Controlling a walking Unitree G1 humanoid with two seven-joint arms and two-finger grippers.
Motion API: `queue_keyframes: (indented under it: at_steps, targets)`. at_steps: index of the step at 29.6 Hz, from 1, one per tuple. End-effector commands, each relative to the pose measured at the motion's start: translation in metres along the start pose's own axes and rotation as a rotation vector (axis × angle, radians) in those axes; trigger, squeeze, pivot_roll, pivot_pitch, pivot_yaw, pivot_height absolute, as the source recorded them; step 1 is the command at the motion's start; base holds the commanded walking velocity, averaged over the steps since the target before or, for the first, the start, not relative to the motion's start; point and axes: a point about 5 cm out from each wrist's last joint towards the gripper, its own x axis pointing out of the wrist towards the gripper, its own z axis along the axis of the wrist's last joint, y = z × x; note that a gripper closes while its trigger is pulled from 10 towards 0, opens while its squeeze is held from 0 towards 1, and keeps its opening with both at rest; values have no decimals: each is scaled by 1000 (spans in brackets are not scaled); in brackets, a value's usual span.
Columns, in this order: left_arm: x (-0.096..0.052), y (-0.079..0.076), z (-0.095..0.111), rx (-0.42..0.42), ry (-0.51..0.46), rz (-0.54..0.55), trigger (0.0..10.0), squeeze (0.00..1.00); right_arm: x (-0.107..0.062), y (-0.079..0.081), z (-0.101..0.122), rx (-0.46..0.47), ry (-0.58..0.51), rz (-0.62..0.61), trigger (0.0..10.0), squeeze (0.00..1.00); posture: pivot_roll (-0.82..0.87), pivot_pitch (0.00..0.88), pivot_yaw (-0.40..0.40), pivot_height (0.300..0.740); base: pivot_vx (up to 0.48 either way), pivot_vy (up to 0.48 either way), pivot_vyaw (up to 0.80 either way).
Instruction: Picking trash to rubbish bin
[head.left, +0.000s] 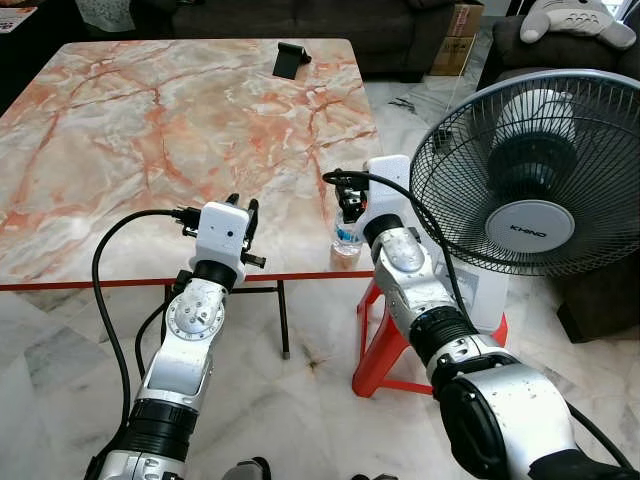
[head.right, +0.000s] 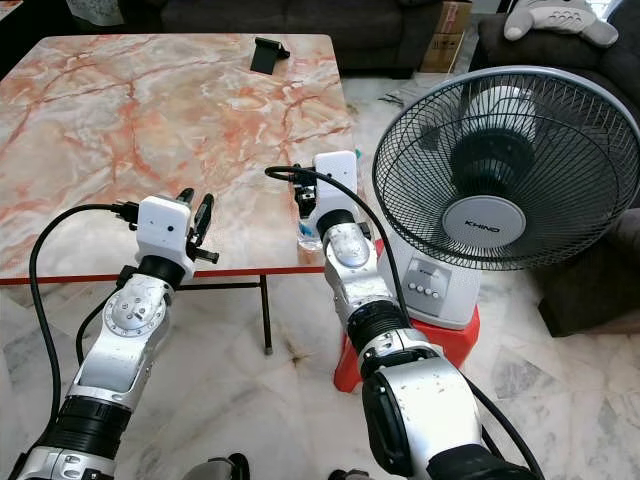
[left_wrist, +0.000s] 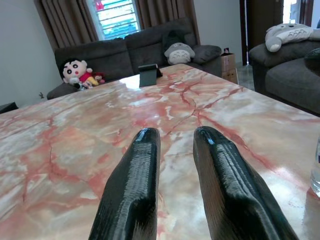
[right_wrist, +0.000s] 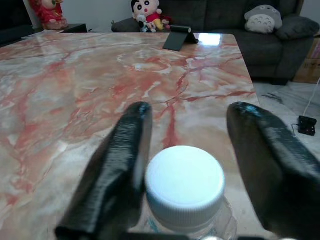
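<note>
You are looking down at a big marble table top with pink and orange veins and a thin red edge. On your left, the left gripper sits over the near edge of the table, and in the left wrist view its two long black fingers point across the marble with a small gap between them and nothing held. Far across the table stands a small black phone stand, close to the back edge. Next comes the trash: a small clear plastic bottle with a white cap, standing upright right at the near right corner of the table. The right gripper is at the bottle. In the right wrist view its fingers are spread wide, one on each side of the white cap. One finger looks like it is touching the cap or just beside it, and the other is well apart from it. On your right, just past the table corner, a black wire-cage fan with a white base stands on a red plastic stool on the pale marble floor.
</note>
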Motion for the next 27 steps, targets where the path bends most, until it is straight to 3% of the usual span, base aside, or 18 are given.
queue_keyframes:
  at_steps: [1, 22, 23, 24, 27]
  targets:
    - [4, -2, 4, 0, -12, -18, 10000, 0, -1, 3, -6, 13, 38, 9, 0, 0, 168, 117, -20, 740, 0, 0, 0]
    - [6, -4, 0, 9, 9, -22, 10000, 0, -2, 7, -7, 26, 40, 24, 0, 0, 168, 115, -17, 740, 0, 0, 0]
    - [5, -3, -1, 5, 14, -13, 10000, 0, -1, 7, -5, 24, 28, 20, 8588, 0, 168, 114, -16, 740, 0, 0, 0]
    - [5, -2, -2, -1, 13, 11, 10000, 0, 0, 6, 0, 35, -5, 18, 10000, 0, 167, 111, -16, 740, 0, 0, 0]
    - [5, 0, -2, -16, 9, 34, 10000, 0, 0, 6, 6, 49, -48, 29, 10000, 0, 166, 110, -14, 740, 0, 0, 0]
